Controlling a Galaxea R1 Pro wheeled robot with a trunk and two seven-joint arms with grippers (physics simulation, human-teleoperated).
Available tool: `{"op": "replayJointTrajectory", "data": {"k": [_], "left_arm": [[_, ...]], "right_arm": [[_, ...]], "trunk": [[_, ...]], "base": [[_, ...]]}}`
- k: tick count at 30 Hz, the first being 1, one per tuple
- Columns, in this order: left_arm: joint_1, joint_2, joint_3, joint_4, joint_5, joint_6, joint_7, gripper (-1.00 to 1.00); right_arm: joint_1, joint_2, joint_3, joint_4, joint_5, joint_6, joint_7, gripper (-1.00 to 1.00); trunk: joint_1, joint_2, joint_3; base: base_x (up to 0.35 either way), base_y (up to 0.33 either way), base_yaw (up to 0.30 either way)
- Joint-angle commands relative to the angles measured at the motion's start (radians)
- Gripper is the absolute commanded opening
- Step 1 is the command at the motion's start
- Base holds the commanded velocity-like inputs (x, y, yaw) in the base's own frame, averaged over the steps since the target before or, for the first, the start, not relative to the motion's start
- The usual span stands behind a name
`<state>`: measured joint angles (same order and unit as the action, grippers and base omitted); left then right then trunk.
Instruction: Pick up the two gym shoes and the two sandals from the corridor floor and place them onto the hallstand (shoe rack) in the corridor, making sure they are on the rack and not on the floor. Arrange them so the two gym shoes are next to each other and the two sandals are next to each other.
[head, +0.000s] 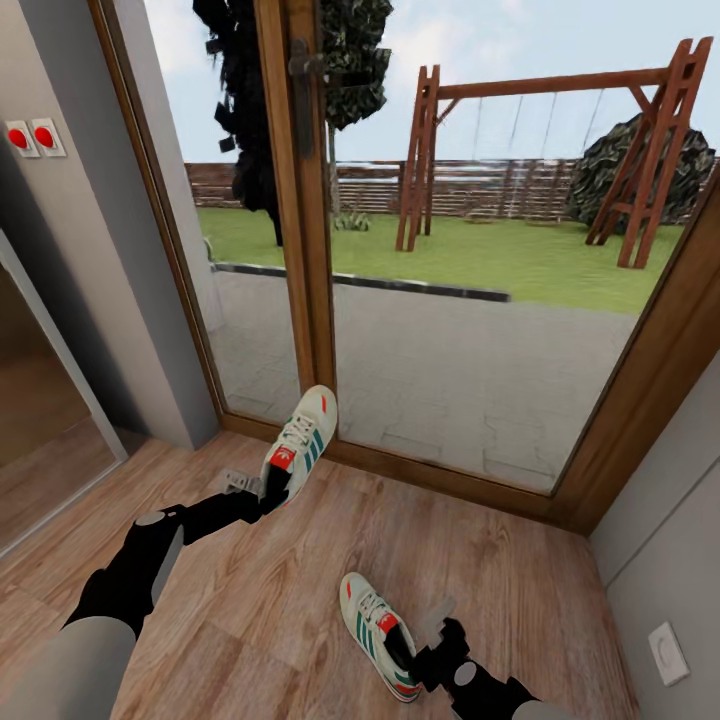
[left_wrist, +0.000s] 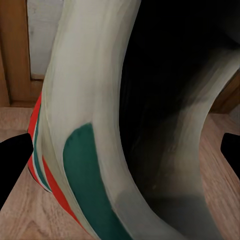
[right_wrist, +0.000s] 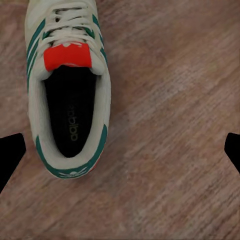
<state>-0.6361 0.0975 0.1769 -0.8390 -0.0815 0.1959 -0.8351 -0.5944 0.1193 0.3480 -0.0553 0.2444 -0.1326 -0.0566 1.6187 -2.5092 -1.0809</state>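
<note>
Wood-grain planks of the corridor floor (head: 300, 590) run up to a big glazed door with a timber frame (head: 300, 230), and beyond the glass you look out on paving, lawn and a swing set (head: 560, 150). No hallstand or sandals are in front of you here, so these two shoes are the job in hand.

Your left end effector (head: 262, 487) is at the heel opening of the far gym shoe (head: 300, 445), which is held up in the air with its toe in front of the door frame. In the left wrist view the collar of that shoe (left_wrist: 95, 150) crosses right between the dark fingertips (left_wrist: 12, 165), rim and green heel patch close to the lens. That suggests you have it held across the whole heel, with the fingers wide apart on either side of it.

Your right end effector (head: 440, 640) hangs at the heel of the near gym shoe (head: 380, 635), which lies flat on the planks. From the right wrist view the fingers (right_wrist: 11, 152) are spread wide, with the shoe's heel between them, nearer the left one. You would likely need to shift over before closing.
</note>
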Motion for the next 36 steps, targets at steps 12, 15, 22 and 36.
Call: {"op": "replayJointTrajectory", "data": {"k": [12,15,22,36], "left_arm": [[0.000,-0.001,0.006,-0.002,-0.006,0.008,-0.007,-1.00],[0.000,-0.001,0.007,-0.002,-0.006,0.008,-0.007,-1.00],[-0.005,0.005,0.008,-0.003,-0.006,0.008,-0.007,-1.00],[-0.011,0.006,0.009,-0.086,-0.006,0.008,-0.007,-1.00]], "right_arm": [[-0.001,0.000,-0.002,0.002,0.009,-0.002,0.163,1.00],[-0.001,0.000,-0.003,0.002,0.005,-0.002,0.163,1.00],[-0.001,0.000,-0.004,0.000,0.002,-0.002,0.162,1.00],[-0.001,-0.003,-0.012,-0.007,0.001,-0.002,0.162,1.00]], "trunk": [[0.000,0.000,-0.001],[0.000,0.000,-0.001],[0.000,0.000,-0.001],[0.004,-0.002,-0.040]], "base": [[0.000,0.000,0.000],[0.000,0.000,0.000],[0.000,0.000,0.000],[0.000,0.000,0.000]]}}
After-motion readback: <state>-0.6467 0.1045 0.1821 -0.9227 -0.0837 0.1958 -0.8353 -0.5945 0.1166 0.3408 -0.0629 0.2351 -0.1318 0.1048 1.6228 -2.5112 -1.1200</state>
